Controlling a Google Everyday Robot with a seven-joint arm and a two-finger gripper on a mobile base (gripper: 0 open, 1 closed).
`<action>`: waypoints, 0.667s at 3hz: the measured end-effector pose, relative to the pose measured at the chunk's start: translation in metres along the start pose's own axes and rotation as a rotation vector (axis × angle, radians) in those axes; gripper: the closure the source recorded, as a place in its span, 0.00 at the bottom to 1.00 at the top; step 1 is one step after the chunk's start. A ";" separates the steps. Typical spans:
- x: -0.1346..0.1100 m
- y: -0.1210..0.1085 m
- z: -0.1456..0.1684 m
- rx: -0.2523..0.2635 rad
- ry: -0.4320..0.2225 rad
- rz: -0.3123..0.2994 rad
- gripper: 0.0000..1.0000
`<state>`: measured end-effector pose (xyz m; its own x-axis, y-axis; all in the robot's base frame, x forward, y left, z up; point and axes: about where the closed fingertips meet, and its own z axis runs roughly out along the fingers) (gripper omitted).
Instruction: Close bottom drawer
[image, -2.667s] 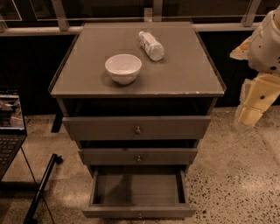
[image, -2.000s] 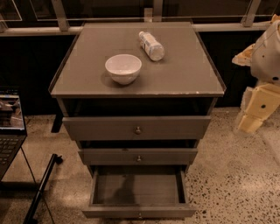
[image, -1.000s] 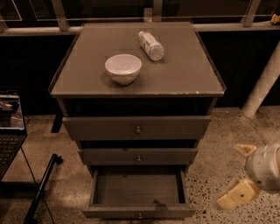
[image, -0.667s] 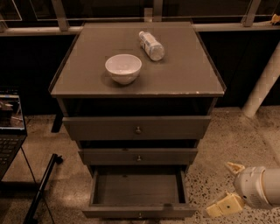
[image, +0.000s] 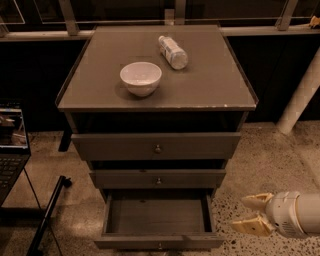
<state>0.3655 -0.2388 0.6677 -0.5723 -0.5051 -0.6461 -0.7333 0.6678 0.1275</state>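
Note:
The bottom drawer of the grey-brown cabinet is pulled out, its inside bare, its front panel at the lower edge of the camera view with a small knob at centre. The middle drawer and the upper drawer stick out less. My gripper is low at the right, beside the bottom drawer's right front corner and just apart from it. Its two cream fingers point left with a gap between them and hold nothing.
A white bowl and a plastic bottle lying on its side sit on the cabinet top. A laptop on a stand is at the left. A white post stands at the right on speckled floor.
My arm came down from the upper right beside the cabinet top to floor level, then moved left toward the open bottom drawer's right front corner. The drawers have not moved.

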 end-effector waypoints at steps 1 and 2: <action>0.000 0.000 0.000 0.000 0.000 0.000 0.66; 0.000 0.000 0.000 0.000 0.000 0.000 0.89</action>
<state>0.3655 -0.2387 0.6677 -0.5722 -0.5051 -0.6460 -0.7334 0.6677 0.1275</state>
